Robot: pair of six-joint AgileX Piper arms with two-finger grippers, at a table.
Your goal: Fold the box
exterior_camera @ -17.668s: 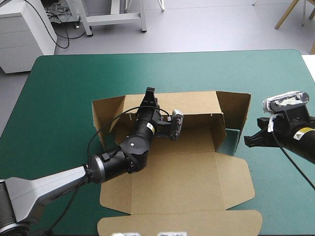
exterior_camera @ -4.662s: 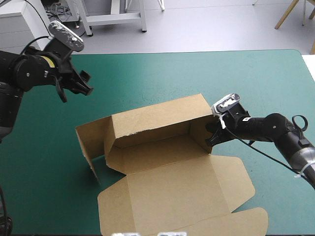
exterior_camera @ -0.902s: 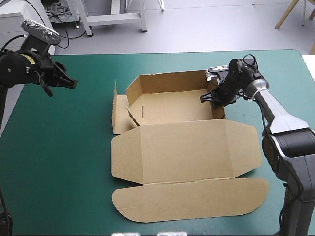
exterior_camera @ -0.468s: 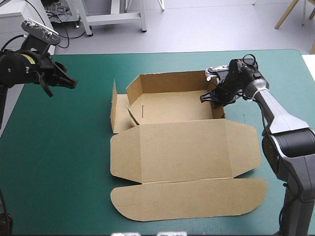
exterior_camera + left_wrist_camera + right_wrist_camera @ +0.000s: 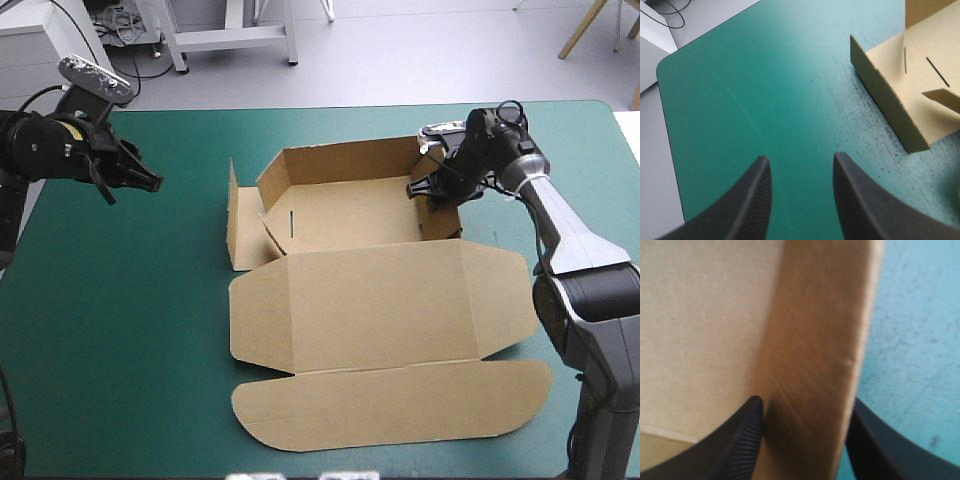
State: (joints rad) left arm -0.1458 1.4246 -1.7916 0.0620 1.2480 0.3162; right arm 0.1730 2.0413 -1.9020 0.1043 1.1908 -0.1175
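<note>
The brown box [image 5: 350, 215] lies mid-table as an open tray, with its lid [image 5: 380, 310] flat toward the front edge. Its left end flap [image 5: 238, 220] stands loose outside the tray. My right gripper [image 5: 420, 190] is at the tray's right wall, one finger inside and one outside. In the right wrist view the gripper [image 5: 805, 407] is part open around that wall [image 5: 815, 315]. My left gripper [image 5: 152, 183] hangs open over bare cover, well left of the box. In the left wrist view the gripper [image 5: 800, 157] holds nothing, and the box's left flap [image 5: 890, 110] is ahead and to one side.
The teal-green cover [image 5: 130, 300] is bare to the left of the box and along the far edge [image 5: 330, 125]. The lid's rounded front flap [image 5: 400, 405] reaches close to the table's front edge.
My left gripper has come a little toward the box and the front. The box, with my right gripper on its wall, has shifted slightly to the right.
</note>
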